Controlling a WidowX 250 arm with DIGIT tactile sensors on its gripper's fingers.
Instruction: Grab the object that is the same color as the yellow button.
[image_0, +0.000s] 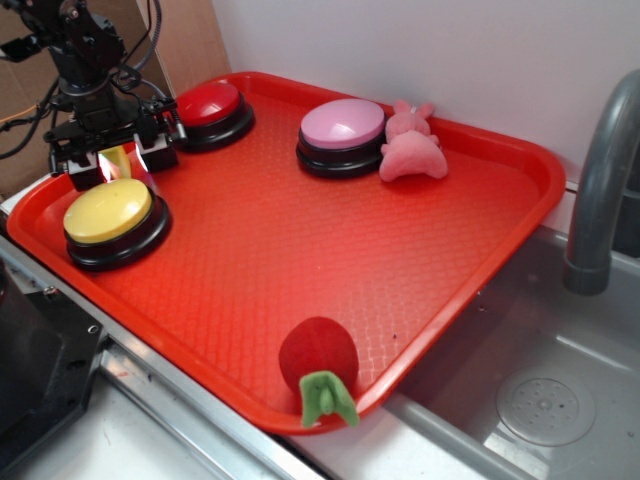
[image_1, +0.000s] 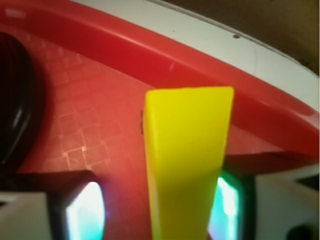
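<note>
Your arm stands at the upper left of the exterior frame, wrist pointing straight down over the red tray's (image_0: 420, 270) back-left corner. The gripper (image_0: 118, 165) is closing on the yellow wedge (image_1: 187, 160) between its fingers (image_1: 82, 210), just behind the yellow button (image_0: 108, 212). In the wrist view the wedge's long axis runs vertically up the frame centre, its broad flat end toward the tray rim.
</note>
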